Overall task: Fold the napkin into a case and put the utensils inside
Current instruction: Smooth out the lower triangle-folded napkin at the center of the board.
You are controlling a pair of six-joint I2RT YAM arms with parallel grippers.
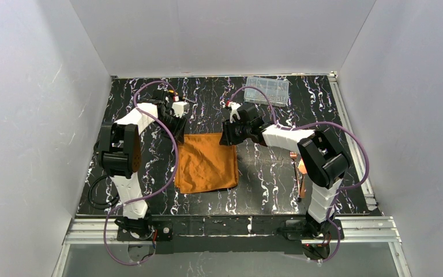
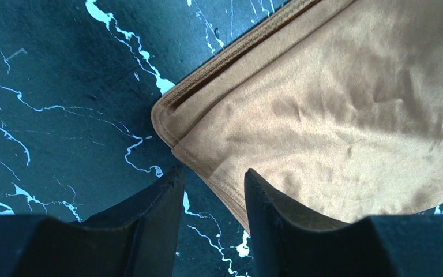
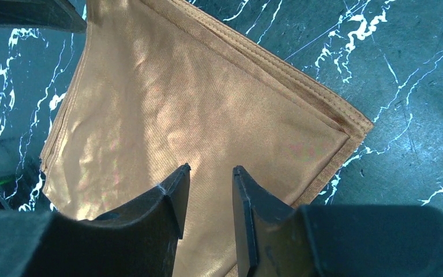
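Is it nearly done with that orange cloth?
Early on. Done: the napkin lies folded at least once, doubled edges showing at its corners. In hand: the left gripper and right gripper, both open and empty, hover at its far corners. Left: more folds, then the utensils, lying apart on the table, go inside.

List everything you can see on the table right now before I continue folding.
napkin: one, rust-orange, folded in layers, table centre.
utensils: count unclear, copper, right side, partly behind the right arm.
compartment box: one, clear plastic, far edge, right of centre.
table: one, black with white veins.
cables: purple, looping along both arms.
left gripper: one, black, open at the napkin's far-left corner.
right gripper: one, black, open over the napkin's far-right corner.
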